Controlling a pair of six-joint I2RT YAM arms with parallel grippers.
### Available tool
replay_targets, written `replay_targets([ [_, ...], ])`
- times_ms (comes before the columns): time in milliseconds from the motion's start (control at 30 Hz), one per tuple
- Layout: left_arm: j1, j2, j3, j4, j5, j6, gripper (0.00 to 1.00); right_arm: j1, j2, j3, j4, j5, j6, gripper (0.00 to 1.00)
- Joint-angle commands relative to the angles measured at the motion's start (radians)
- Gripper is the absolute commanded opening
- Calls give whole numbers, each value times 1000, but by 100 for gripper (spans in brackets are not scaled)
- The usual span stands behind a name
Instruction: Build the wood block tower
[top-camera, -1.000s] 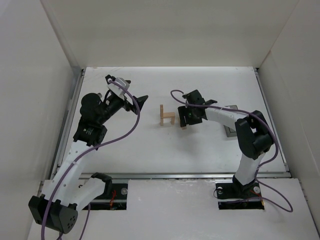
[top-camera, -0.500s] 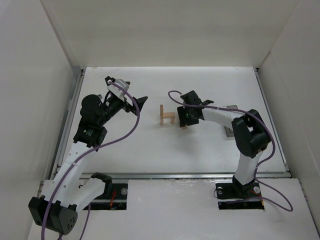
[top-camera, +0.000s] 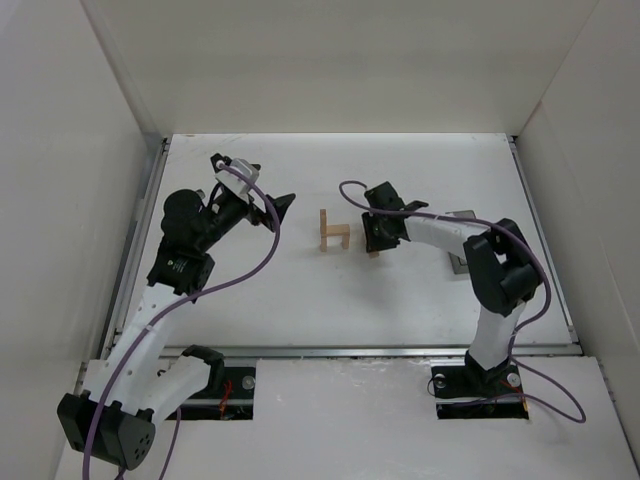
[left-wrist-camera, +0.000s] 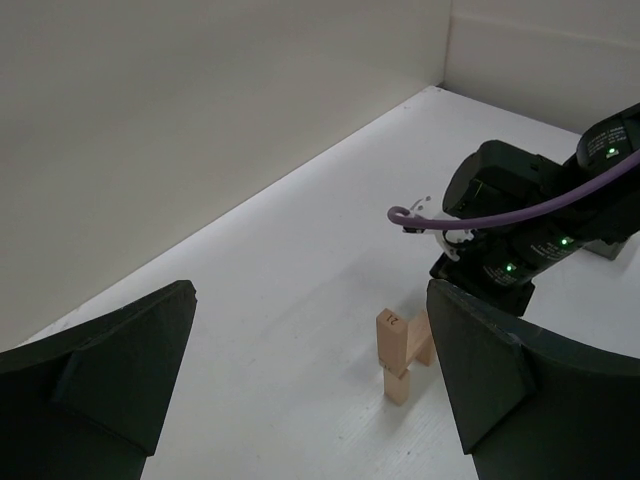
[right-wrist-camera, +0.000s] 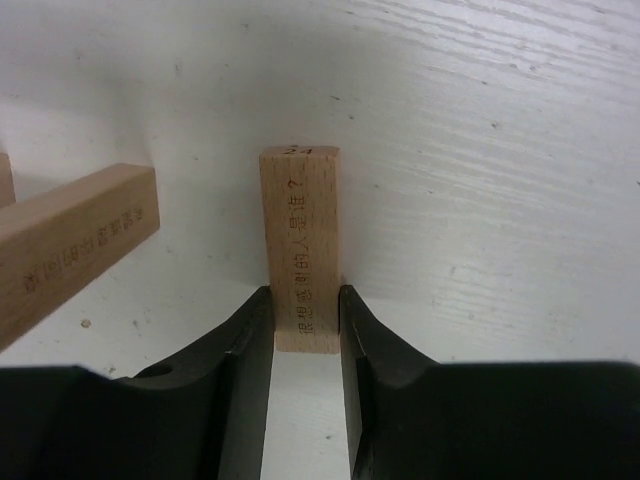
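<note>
Tower's (left-wrist-camera: 398, 350) far side behind left end effector's (left-wrist-camera: 310, 300) finger (left-wrist-camera: 520, 400)

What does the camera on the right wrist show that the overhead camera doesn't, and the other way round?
Only the right wrist view: printed lettering on the wooden block, with the jaws pressed against its two sides. Only the overhead view: both whole arms, the left arm with jaws wide open, the H-shaped block tower, a grey bin behind the right arm. Both: that gripped block, neighbouring blocks, the white table.
</note>
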Motion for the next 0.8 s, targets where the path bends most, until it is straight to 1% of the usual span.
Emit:
replay_targets([
  [0, 3, -16, -14, 46, 21, 16, 100, -30, -117, -28, 5, 54, 12, 0],
  [100, 3, 7, -14, -6, 110, 79, 100, -40, -203, -41, 16, 63, -50, 0],
  [133, 3, 7, -2, -43, 140, 128, 100, -40, -266, -41, 16, 53, -72, 0],
  [167, 3, 24, 7, -64, 214, 159, 100, -40, -297, -41, 16, 41, -116, 0],
  [233, 3, 51, 44, -107, 281, 219, 100, -40, -385, -26, 16, 31, -167, 0],
  [267, 3, 64, 65, -164, 340, 248, 100, -27, -415, -26, 16, 16, -222, 0],
  [300, 3, 77, 90, -196, 367, 310, 100, -17, -444, -15, 16, -33, -251, 0],
  [333, 3, 112, 151, -233, 397, 347, 100, -16, -473, -15, 25, -73, -281, 0],
  [367, 3, 132, 188, -276, 429, 390, 100, -6, -534, -15, 34, -125, -313, 0],
  [400, 3, 152, 226, -357, 491, 430, 97, 3, -567, -15, 50, -210, -359, 0],
  [433, 3, 172, 266, -389, 521, 490, 95, 20, -596, -27, 83, -245, -374, 0],
  [467, 3, 214, 344, -417, 550, 509, 93, 20, -645, -27, 102, -280, -390, 0],
  [500, 3, 232, 377, -449, 610, 522, 87, 37, -665, -36, 117, -308, -409, 0],
  [567, 3, 280, 450, -460, 682, 562, 83, 51, -691, -47, 155, -366, -425, 0],
  [600, 3, 295, 463, -460, 722, 572, 81, 62, -702, -47, 168, -386, -439, 0],
  [633, -6, 307, 473, -434, 790, 572, 79, 62, -717, -47, 180, -418, -459, 0],
  [667, -16, 323, 483, -418, 811, 560, 78, 71, -717, -59, 194, -433, -459, 0],
  [700, -41, 355, 504, -401, 823, 506, 78, 82, -730, -68, 221, -447, -475, 0],
  [767, -50, 393, 527, -385, 892, 458, 72, 92, -743, -68, 241, -469, -498, 0],
])
